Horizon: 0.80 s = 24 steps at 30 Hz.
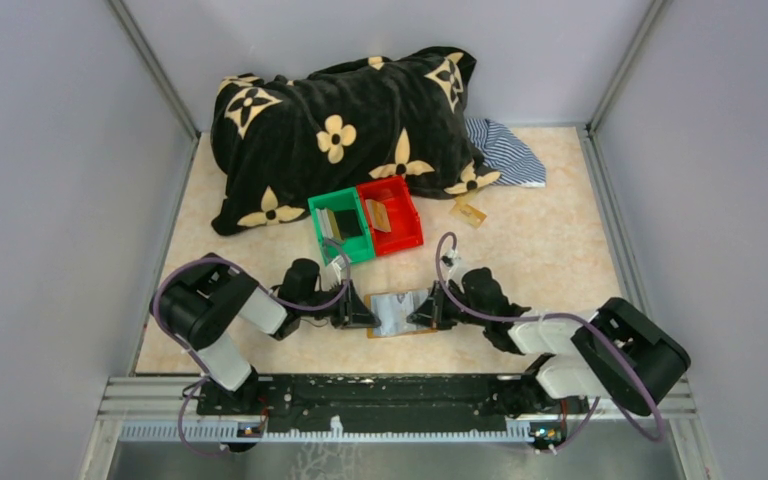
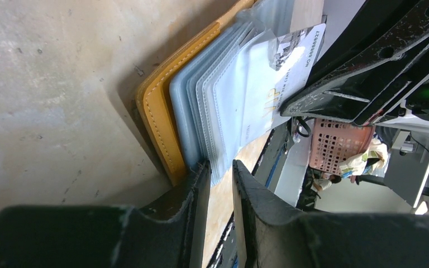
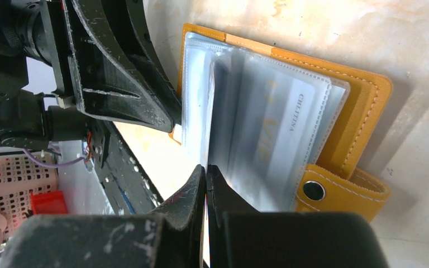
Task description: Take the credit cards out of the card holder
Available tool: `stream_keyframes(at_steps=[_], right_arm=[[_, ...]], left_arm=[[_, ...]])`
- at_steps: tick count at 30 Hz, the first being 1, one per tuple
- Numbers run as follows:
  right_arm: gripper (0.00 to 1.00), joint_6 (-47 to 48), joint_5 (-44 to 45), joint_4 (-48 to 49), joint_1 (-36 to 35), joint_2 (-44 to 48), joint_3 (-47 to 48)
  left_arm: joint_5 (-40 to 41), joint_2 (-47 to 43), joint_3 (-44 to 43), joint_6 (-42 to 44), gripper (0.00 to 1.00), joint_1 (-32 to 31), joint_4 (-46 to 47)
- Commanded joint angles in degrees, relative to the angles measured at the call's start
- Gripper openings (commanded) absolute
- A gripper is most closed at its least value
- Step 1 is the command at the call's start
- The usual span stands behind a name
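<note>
The card holder (image 1: 397, 312) lies open on the table between my two grippers, tan leather outside (image 2: 156, 106) with clear grey pockets fanned up. Its snap strap (image 3: 341, 190) points toward my right arm. My left gripper (image 2: 222, 167) stands at the holder's left edge. Its jaws are a narrow gap apart, the table shows between them, and one fingertip (image 2: 201, 170) rests against the pocket edges. My right gripper (image 3: 206, 167) is shut on the edge of a pale credit card (image 2: 290, 61) that sticks out of a raised pocket. Another card (image 3: 273, 117) shows through a pocket.
A green bin (image 1: 341, 226) and a red bin (image 1: 390, 215) stand side by side just behind the holder, each with a card inside. A tan card (image 1: 469, 212) lies loose right of the red bin. A black flowered blanket (image 1: 340, 130) and striped cloth (image 1: 505, 150) fill the back.
</note>
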State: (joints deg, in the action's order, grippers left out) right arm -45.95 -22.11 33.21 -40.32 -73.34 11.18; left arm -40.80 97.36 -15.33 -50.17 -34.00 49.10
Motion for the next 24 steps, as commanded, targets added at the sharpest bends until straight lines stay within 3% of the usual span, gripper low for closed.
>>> stream_keyframes(at_steps=[1, 10, 17, 21, 24], right_arm=[[0.0, 2.3, 2.8, -2.5, 0.6, 3.7, -0.1], [0.0, 4.0, 13.7, -16.6, 1.8, 18.8, -1.8], [0.0, 7.8, 17.5, -28.6, 1.9, 27.0, 2.7], [0.0, 8.7, 17.4, -30.1, 1.9, 29.4, 4.8], [0.0, 10.0, 17.0, -30.5, 1.9, 29.7, 6.6]], left_arm=[[7.0, 3.3, 0.9, 3.6, 0.31, -0.1, -8.6], [6.7, 3.0, 1.2, 3.6, 0.31, -0.1, -7.9], [5.2, 1.9, 2.2, 2.6, 0.3, -0.1, -4.5], [6.6, -4.1, 1.7, 4.8, 0.29, 0.0, -9.1], [8.0, -10.5, -0.8, 7.4, 0.32, 0.0, -17.5]])
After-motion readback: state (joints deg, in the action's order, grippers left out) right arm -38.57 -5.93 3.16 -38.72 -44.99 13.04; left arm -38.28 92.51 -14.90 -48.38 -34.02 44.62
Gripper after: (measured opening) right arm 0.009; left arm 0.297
